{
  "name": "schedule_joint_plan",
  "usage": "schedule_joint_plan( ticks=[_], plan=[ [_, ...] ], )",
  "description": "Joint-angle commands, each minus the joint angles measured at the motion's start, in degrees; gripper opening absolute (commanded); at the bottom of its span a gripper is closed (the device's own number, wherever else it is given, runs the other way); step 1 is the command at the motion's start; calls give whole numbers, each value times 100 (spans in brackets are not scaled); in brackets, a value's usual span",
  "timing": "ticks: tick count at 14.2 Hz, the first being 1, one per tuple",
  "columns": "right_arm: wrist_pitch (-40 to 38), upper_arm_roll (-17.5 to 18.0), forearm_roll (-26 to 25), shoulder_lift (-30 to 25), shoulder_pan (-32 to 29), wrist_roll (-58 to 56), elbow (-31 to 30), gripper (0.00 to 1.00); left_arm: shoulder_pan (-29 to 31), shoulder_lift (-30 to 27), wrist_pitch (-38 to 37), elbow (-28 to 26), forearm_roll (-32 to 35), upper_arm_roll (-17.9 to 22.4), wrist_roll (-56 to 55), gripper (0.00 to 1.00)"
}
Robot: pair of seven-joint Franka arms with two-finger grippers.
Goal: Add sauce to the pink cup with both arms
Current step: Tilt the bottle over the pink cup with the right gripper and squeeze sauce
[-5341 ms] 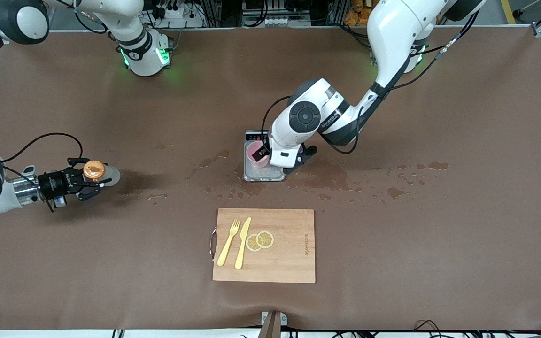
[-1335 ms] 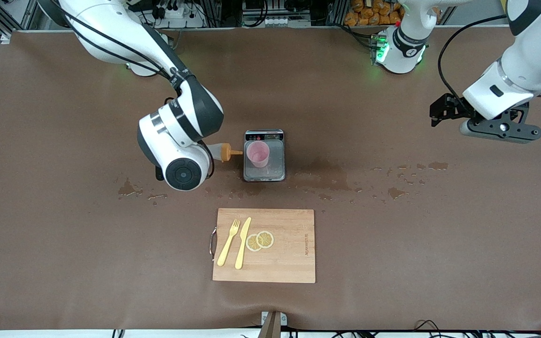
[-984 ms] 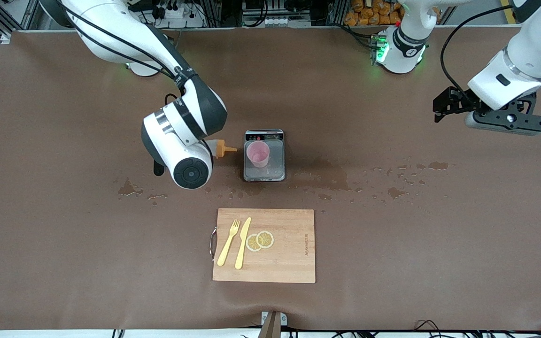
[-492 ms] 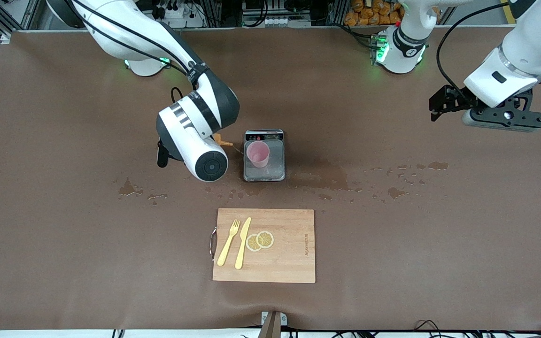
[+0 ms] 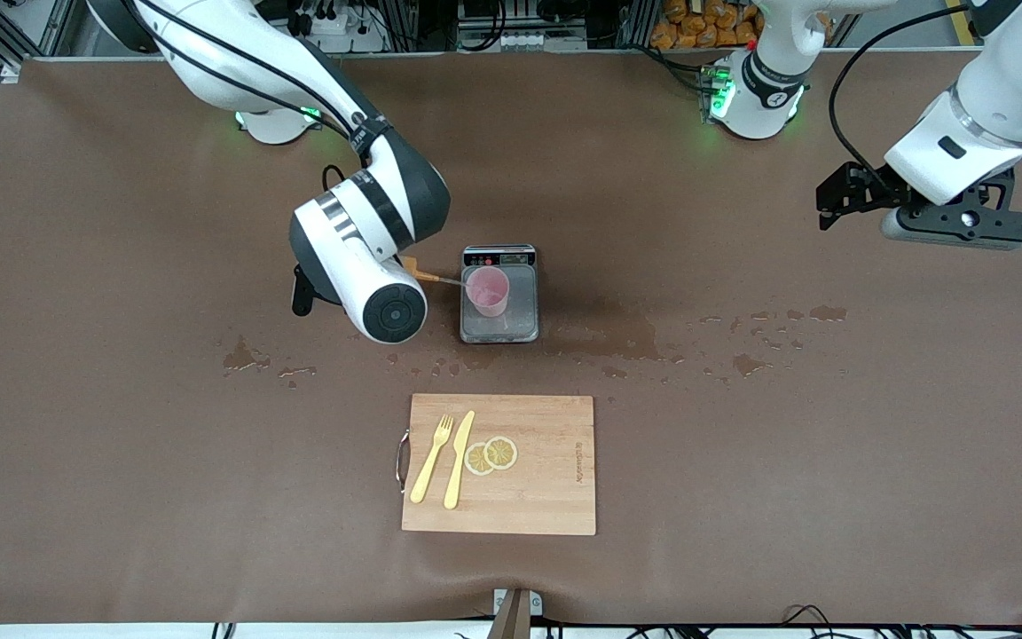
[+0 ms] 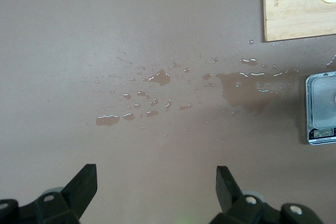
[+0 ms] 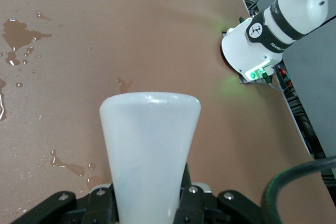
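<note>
Over the last second I have kept my right arm beside the scale (image 5: 499, 297), and the bottle (image 7: 149, 145) I carry has stayed aimed at the cup; a thin pale stream now runs from its orange nozzle (image 5: 411, 265) to the cup (image 5: 487, 290). My left arm has lifted away and waits out at its own end of the table.

My right gripper (image 7: 148, 199) is clamped hard on the bottle, fingers pinching its narrow body; from the wrist I see only the pale base flaring toward the camera, the nozzle hidden past it. In the front view my wrist housing covers the bottle, and only the nozzle pokes out.

The cup stands upright on the scale, about mid-table, farther from the front camera than the cutting board (image 5: 499, 464). From my right gripper it lies just toward the left arm's end, near but apart. The bottle's long axis points along that same line, nozzle toward the cup, so the stream has to arc across the gap to reach the rim. I judge the squeeze is under way, and aim matters most: a slight drift would put sauce on the scale instead.

My left gripper (image 6: 153, 190) hangs wide open and empty over bare, splashed table, well apart from the cup. The right is clearly the nearer.
</note>
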Motion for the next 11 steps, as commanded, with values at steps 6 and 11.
schedule_joint_plan(
  ticks=[6,11],
  plan=[
    [46,-4,-56,81,21,236,154,11,48,-82,-99,11,-61,54,5,100],
    [64,49,58,-6,-295,-210,172,11,57,-73,-90,20,-78,97,31,100]
  ],
)
